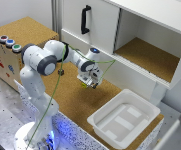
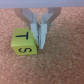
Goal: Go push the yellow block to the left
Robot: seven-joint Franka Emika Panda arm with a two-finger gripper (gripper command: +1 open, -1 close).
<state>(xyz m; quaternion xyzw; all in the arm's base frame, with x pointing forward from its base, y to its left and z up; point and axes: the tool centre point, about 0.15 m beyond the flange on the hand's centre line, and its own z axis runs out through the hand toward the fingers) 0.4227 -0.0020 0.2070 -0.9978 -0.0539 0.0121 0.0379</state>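
Note:
The yellow block (image 2: 24,43) is a small bright yellow cube with dark letters on its faces, lying on the cork tabletop. In the exterior view the block (image 1: 83,84) just peeks out beside the hand, on the exterior view's left of it. My gripper (image 2: 39,39) is down at the tabletop with its fingers (image 2: 43,31) close together, holding nothing. The fingertips stand right against one side of the block, which is beside them and not between them. In the exterior view the gripper (image 1: 92,81) sits over the middle of the cork surface.
A small dark maroon block (image 1: 60,72) lies on the cork to the exterior view's left of the gripper. A white bin (image 1: 140,107) stands at the front right. A white cabinet with a black handle (image 1: 85,20) and an open shelf (image 1: 150,57) is behind. A wooden box with buttons (image 1: 10,42) stands at the left.

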